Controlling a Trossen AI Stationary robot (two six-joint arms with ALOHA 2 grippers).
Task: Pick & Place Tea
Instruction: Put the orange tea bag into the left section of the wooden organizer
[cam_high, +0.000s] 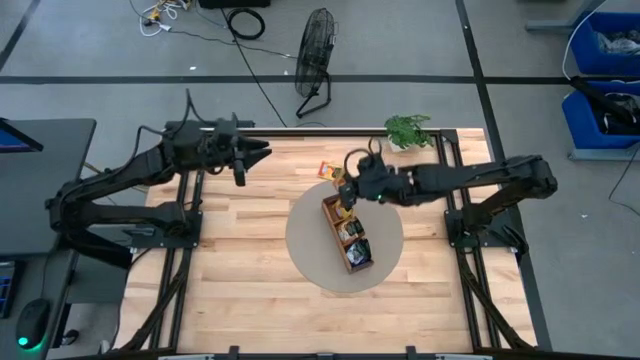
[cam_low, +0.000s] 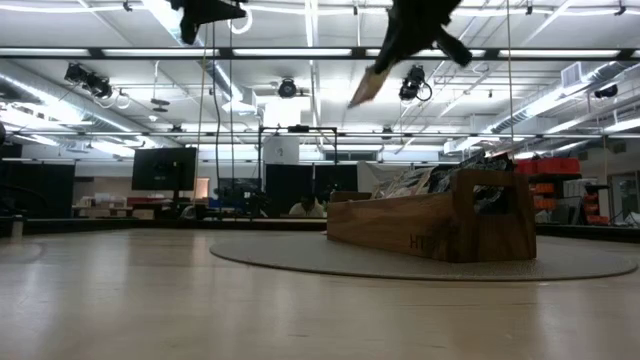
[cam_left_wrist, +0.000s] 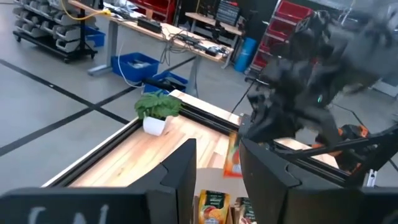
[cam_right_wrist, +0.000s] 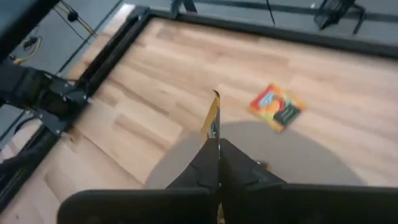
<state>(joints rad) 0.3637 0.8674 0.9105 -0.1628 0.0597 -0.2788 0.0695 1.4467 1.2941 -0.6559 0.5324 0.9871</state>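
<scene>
Grey floor (cam_high: 90, 60) with dark tape lines surrounds the wooden bench (cam_high: 250, 250). At 12 o'clock: floor fan (cam_high: 316, 50), loose cables (cam_high: 245, 20). At 2 o'clock: blue bins (cam_high: 605, 70). Small potted plant (cam_high: 408, 130) at bench's far edge. Ceiling strip lights (cam_low: 310, 30) lit; monitors (cam_low: 165, 168) and desks behind.

The bench (cam_high: 230, 270) lies bare across its left half and along its near edge, open for passing. At the middle, the round mat (cam_high: 310, 250) carries an upright wooden tray (cam_high: 345, 235) that blocks low passage. The right pincer (cam_high: 346, 192) hangs above the tray's far end, clamped on a sachet (cam_right_wrist: 214, 118). A loose sachet (cam_high: 328, 170) and a potted plant (cam_high: 408, 130) occupy the far edge.
</scene>
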